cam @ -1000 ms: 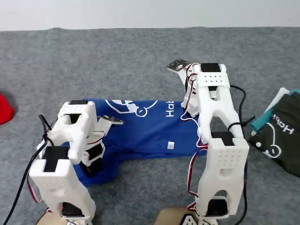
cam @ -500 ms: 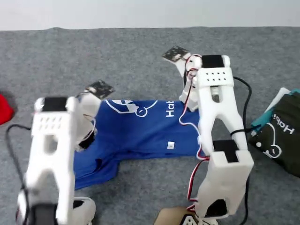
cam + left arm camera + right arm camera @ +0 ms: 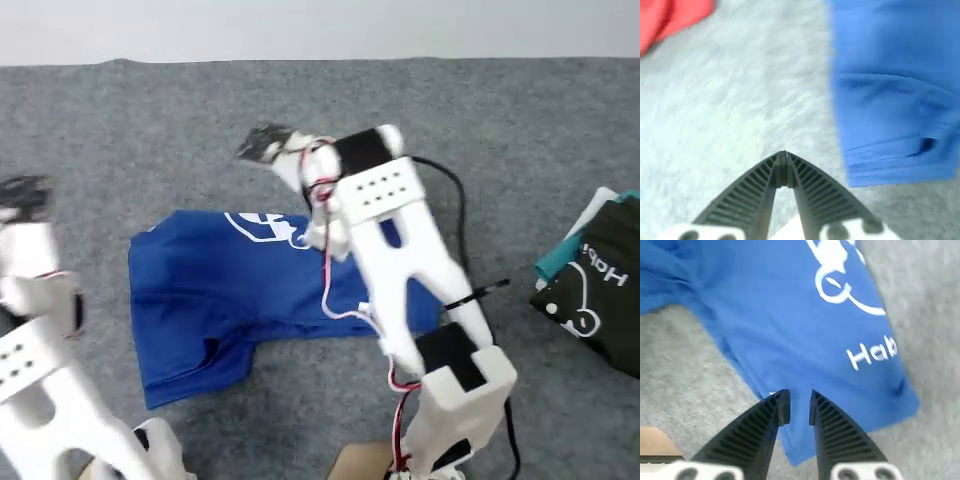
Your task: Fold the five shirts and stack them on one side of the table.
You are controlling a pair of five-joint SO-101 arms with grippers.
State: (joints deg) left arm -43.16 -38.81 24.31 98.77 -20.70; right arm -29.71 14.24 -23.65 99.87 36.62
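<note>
A blue shirt with white print lies partly folded on the grey felt table. My right arm reaches slantwise over its right half. In the right wrist view my right gripper hangs above the blue shirt near one hem, fingers a narrow gap apart and holding nothing. My left arm stands at the table's left edge, off the shirt. My left gripper is shut and empty over bare felt, with the blue shirt to one side and a red shirt beyond.
A stack of folded shirts, dark with white print on top and teal and white beneath, lies at the right edge. A piece of cardboard shows at the front edge between the arm bases. Bare felt stretches behind the blue shirt.
Both arms have swung left. The left arm left the blue shirt for the table's left edge; the right arm moved from the shirt's right end to over its middle.
</note>
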